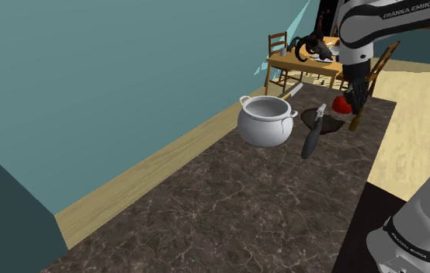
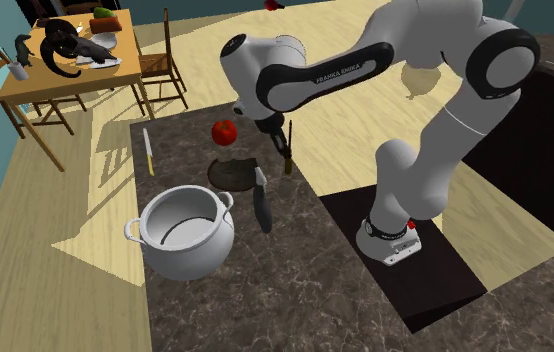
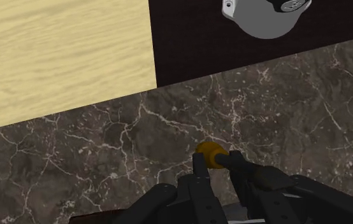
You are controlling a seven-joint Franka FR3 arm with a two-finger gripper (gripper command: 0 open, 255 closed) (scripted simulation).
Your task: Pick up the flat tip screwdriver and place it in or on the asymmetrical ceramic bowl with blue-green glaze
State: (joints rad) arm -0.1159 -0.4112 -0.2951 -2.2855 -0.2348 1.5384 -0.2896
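Here, nearest in the shoulder view, the arm's black stand (image 1: 357,233) sits at the lower right, set against a dark, white-veined marble counter (image 1: 206,217) that stretches toward the upper right. Farther along the counter stands a grey two-handled pot (image 1: 267,120), upright and without a lid. Just past it, toward that view's right, lies a black-handled utensil (image 1: 312,138), its pale end reaching the rim of a shallow dark bowl (image 1: 324,122). The flat tip screwdriver (image 1: 356,116) is beside the bowl, on its right in that view and near the counter's edge. It hangs roughly upright with its orange-brown end lowest. The jaws are closed on it: in the wrist view the two black fingers (image 3: 198,170) clasp it between them, and the rounded orange end pokes out past them over the marble. Whether that end touches the counter cannot be told. A round red fruit (image 1: 343,105) sits just behind the bowl, and a slim pale utensil (image 2: 148,150) lies beyond the pot. Past the counter are a pale wooden floor (image 1: 423,101) and a teal wall (image 1: 89,77). Farthest off stands a wooden dining table (image 1: 303,63) with chairs (image 1: 278,46), carrying a black cat-like figure (image 1: 310,46).
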